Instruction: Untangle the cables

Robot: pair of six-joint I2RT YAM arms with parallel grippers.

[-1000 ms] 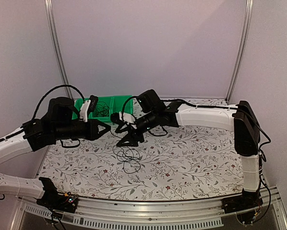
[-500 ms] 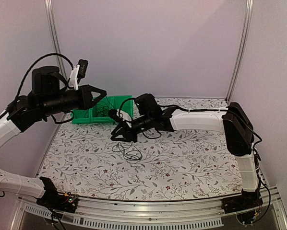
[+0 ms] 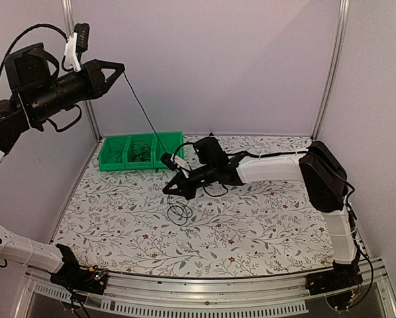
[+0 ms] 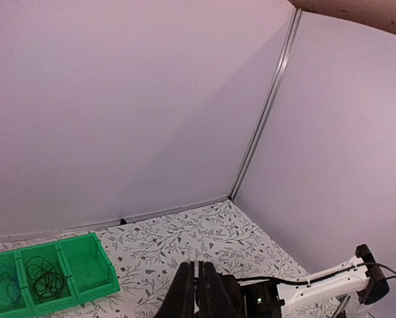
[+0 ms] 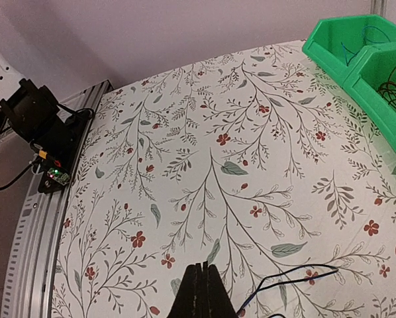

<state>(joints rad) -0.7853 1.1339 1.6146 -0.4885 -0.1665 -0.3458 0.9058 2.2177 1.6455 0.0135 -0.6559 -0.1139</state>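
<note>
My left gripper (image 3: 120,67) is raised high at the back left, shut on one thin black cable (image 3: 142,109) that runs taut down toward the table. In the left wrist view its fingers (image 4: 199,286) are pressed together. My right gripper (image 3: 173,191) is held low above the table near that cable's lower end, and it is shut. A loose loop of the cables (image 3: 179,212) lies just in front of it. In the right wrist view a thin cable (image 5: 292,278) passes beside the closed gripper (image 5: 201,275). Nothing shows between its tips.
A green bin (image 3: 113,159) with three compartments stands at the back left and holds more coiled wires (image 3: 141,151). It also appears as the green bin (image 4: 85,265) and the green bin (image 5: 347,50) in the wrist views. Walls enclose the floral table (image 3: 264,225).
My left gripper rose from above the table by the bin to high at the back left, drawing the cable taut. My right gripper dropped toward the table and shut.
</note>
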